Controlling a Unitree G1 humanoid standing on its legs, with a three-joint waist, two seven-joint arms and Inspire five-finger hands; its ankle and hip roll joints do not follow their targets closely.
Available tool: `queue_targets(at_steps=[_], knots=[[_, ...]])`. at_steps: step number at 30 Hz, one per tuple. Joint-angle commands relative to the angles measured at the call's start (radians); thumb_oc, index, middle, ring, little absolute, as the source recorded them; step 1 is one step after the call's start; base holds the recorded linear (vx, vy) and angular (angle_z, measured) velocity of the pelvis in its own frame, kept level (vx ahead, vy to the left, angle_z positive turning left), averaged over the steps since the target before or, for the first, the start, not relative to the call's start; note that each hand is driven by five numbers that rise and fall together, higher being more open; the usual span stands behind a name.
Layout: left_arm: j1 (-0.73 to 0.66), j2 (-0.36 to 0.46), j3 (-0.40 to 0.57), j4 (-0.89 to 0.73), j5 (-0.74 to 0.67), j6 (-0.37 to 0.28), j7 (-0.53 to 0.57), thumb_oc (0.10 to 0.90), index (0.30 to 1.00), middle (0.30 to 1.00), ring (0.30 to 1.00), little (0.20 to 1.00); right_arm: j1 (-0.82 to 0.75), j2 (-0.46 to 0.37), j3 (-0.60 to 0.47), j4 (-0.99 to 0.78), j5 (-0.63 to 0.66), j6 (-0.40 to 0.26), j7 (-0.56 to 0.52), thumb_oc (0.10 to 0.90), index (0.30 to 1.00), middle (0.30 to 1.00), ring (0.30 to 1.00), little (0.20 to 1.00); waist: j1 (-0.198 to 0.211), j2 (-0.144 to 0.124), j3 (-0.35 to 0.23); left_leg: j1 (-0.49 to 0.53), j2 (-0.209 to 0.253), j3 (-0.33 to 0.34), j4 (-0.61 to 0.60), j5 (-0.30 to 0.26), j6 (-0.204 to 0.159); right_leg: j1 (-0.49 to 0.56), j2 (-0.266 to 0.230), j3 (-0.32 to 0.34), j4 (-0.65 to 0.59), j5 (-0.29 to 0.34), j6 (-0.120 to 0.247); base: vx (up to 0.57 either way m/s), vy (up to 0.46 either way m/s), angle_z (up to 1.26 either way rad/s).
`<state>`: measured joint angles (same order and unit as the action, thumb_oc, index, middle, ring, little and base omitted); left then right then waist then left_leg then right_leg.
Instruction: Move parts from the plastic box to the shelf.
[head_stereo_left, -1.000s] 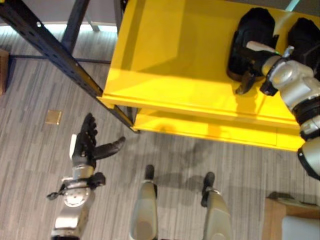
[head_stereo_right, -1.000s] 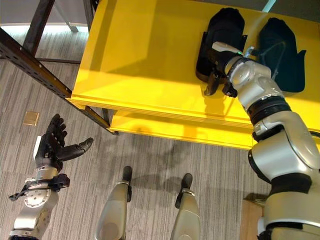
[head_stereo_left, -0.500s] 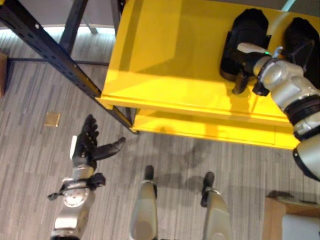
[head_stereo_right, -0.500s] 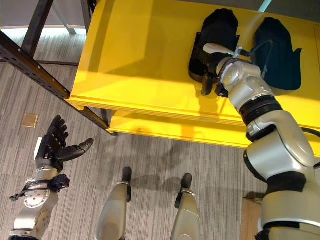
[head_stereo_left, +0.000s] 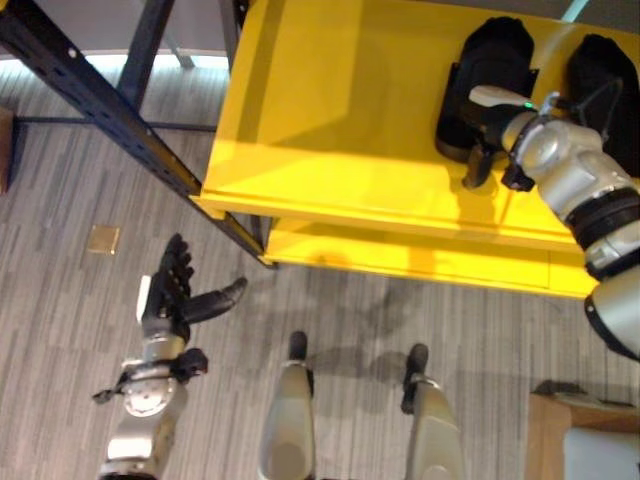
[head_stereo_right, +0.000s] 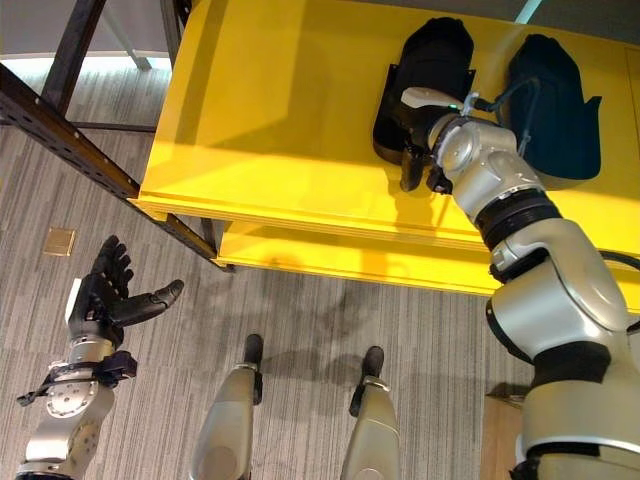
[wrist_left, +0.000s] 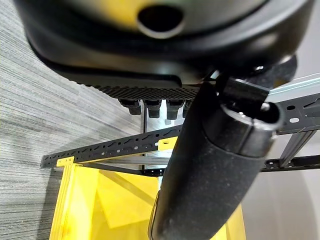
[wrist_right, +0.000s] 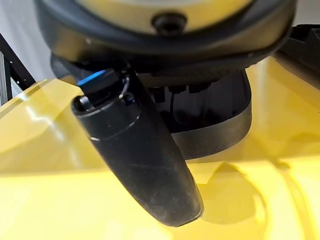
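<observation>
Right hand (head_stereo_right: 418, 135): positioned on the yellow shelf (head_stereo_left: 330, 130), at the near edge of the left black part (head_stereo_right: 430, 70). Palm and fingers lie on the part. The thumb (wrist_right: 145, 165) points toward the near edge of the shelf, tip just above the yellow surface, apart from the part. This hand is open

Left part: resting on the far right area of the shelf, upright dark rounded body, with a grey band (wrist_right: 220, 135) around its base visible in the right wrist view

Second part (head_stereo_right: 550, 100): black, on the shelf just to the right of the first one, apart from it. Not touched by either hand

Left hand (head_stereo_left: 172, 295): held low over the grey carpet (head_stereo_left: 60, 300), near and left of the shelf corner. Fingers straight and spread, thumb extended to the right. Hand is open and empty

Shelf: upper yellow tray with a raised lip along the near edge; a lower yellow tray (head_stereo_left: 400, 262) shows beneath it. A black perforated upright (head_stereo_left: 110, 110) runs diagonally at the left of the shelf

Floor: a small brass plate (head_stereo_left: 105, 236) is set in the carpet, far left of the left hand
</observation>
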<state>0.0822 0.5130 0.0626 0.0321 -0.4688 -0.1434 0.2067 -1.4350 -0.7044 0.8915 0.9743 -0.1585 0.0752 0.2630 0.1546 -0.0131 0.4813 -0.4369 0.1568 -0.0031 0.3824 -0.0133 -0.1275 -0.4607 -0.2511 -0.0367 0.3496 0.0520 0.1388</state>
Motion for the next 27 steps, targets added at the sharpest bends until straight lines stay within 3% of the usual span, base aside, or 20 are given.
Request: queue_targets(at_steps=[1, 27], knots=[[-0.021, 0.045, 0.097, -0.078, -0.035, -0.069, 0.014, 0.900, 1.000, 1.000, 1.000, 1.000, 0.102, 0.228, 0.025, -0.080, 0.038, -0.059, 0.090, 0.900, 1.000, 1.000, 1.000, 1.000, 0.025, -0.011, 0.033, -0.031, -0.010, -0.028, 0.029, -0.006, 0.040, -0.028, -0.027, 0.027, 0.025, 0.055, 0.022, 0.00, 0.000, 0.00], [-0.011, 0.045, 0.115, -0.077, -0.033, -0.068, 0.029, 0.900, 1.000, 1.000, 1.000, 1.000, 0.095, 0.289, 0.085, -0.220, -0.027, -0.082, 0.139, 0.900, 1.000, 1.000, 1.000, 1.000, 0.031, -0.016, 0.026, -0.029, -0.012, -0.033, 0.023, -0.006, 0.042, -0.020, -0.027, 0.025, 0.022, 0.052, 0.023, 0.00, 0.000, 0.00]])
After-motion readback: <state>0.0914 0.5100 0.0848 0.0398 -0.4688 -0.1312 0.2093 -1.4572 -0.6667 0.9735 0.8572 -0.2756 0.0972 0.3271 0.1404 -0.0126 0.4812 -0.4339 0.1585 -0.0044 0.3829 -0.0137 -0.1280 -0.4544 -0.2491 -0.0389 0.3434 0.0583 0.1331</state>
